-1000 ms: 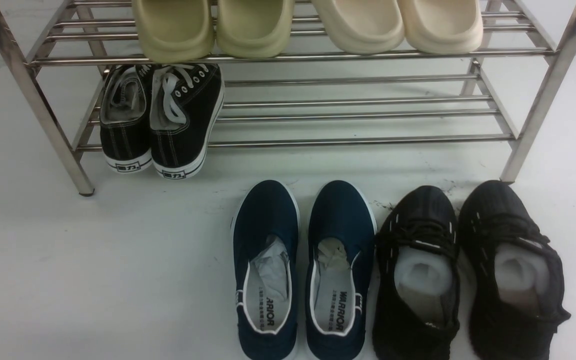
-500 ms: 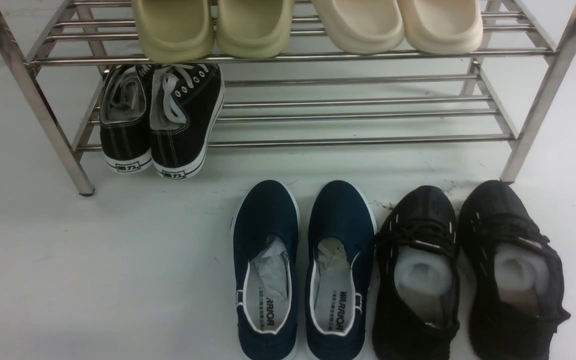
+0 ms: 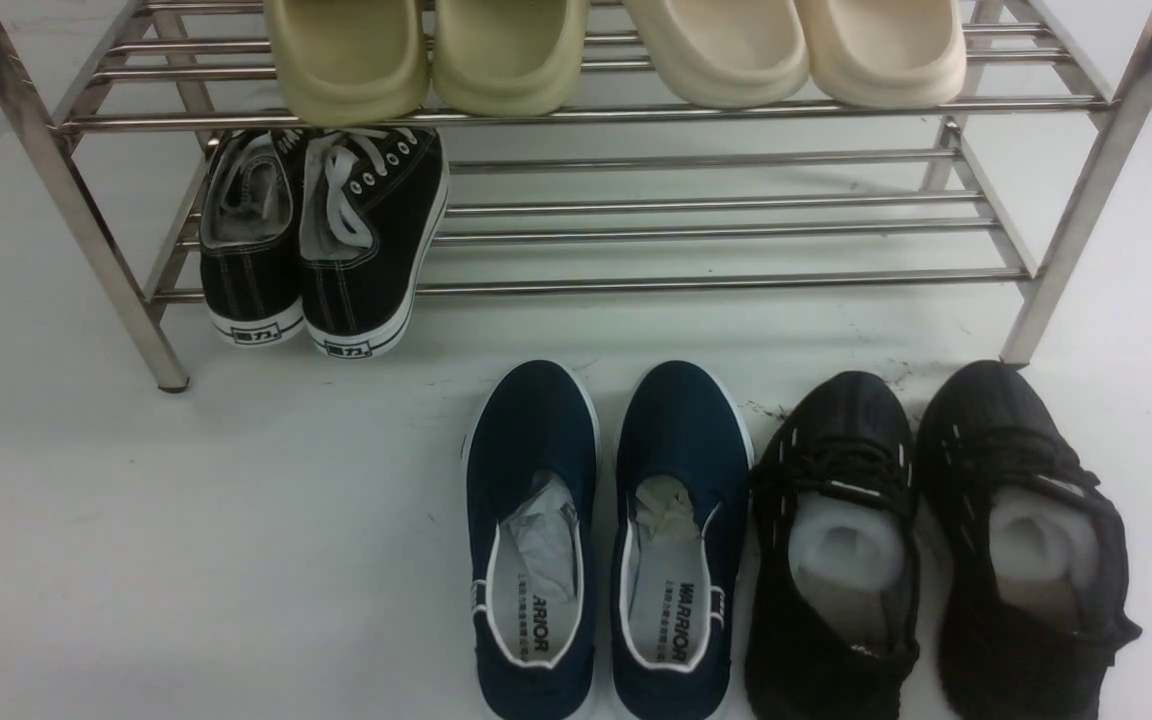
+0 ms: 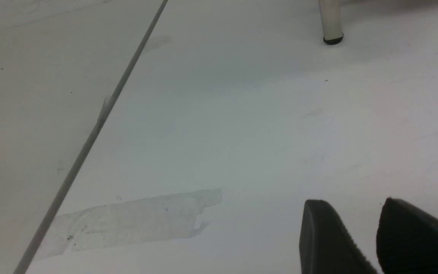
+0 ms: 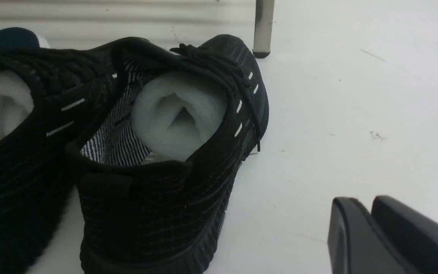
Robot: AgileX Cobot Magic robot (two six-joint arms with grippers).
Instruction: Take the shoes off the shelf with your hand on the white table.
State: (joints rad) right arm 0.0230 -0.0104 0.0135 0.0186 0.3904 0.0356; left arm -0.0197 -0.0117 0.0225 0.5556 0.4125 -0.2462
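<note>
Beside the shoes, right end effector.

You're seeing "WARRIOR" printed on white insoles of navy canvas slip-ons; heel tags on black canvas sneakers aren't legible.

Navy slip-ons, black canvas sneakers, two slipper pairs.
</note>
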